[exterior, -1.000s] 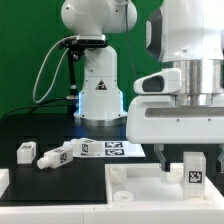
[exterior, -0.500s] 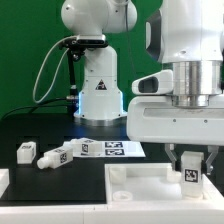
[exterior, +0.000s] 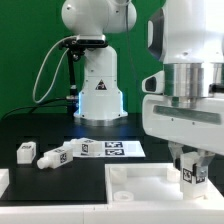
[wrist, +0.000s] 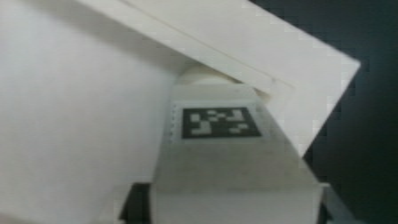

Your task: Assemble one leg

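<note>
My gripper (exterior: 190, 163) is shut on a leg (exterior: 191, 175), a small white block with a black-and-white tag. It holds the leg upright at the near right corner of the large white panel (exterior: 140, 185). In the wrist view the leg (wrist: 221, 135) fills the middle between my gripper (wrist: 228, 206), its far end at the panel's raised rim (wrist: 231, 62). I cannot tell whether the leg touches the panel. Three more legs (exterior: 27, 152) (exterior: 57, 155) lie on the black table at the exterior view's left.
The marker board (exterior: 112, 149) lies flat behind the panel. A second robot's white base (exterior: 98, 90) stands at the back with cables. A white part's edge shows at the exterior view's lower left (exterior: 4, 180).
My hand has turned about its axis over the panel's corner, and the leg has stayed in nearly the same spot, sinking slightly.
</note>
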Tool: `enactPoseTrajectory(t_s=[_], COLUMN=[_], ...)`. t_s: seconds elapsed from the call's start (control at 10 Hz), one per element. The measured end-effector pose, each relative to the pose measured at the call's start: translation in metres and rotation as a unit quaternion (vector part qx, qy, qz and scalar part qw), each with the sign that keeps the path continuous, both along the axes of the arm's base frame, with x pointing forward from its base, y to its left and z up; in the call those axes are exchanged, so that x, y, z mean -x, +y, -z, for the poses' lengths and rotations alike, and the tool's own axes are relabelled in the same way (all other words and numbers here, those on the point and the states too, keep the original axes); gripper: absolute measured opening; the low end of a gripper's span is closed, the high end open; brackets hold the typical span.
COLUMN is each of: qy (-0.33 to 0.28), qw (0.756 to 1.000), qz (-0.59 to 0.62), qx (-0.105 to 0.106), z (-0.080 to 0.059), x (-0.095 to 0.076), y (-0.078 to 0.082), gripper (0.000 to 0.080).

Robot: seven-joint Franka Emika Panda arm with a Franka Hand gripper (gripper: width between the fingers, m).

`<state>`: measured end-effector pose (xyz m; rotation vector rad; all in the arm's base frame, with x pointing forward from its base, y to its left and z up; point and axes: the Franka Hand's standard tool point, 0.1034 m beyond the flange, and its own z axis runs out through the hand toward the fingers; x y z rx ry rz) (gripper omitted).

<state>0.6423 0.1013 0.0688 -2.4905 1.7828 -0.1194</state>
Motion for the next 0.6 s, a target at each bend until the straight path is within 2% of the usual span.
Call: enactPoseTrajectory(t_s=[0.1, 0.2, 0.4, 0.6], qy=[0.004, 0.008, 0.011, 0.010], qw=[0.994, 0.981, 0.971, 0.975], qz=[0.103, 0.189, 0.233, 0.217], qx=[-0.025, -0.040, -0.045, -0.042], z=[0.0006, 0.0005, 0.0008, 0.0018], x=[0.0015, 0.0024, 0.0032, 0.0033], y=[-0.0008, 0.0010, 0.0006, 0.0005], gripper=[0.0285, 0.0285, 0.0293, 0.0293])
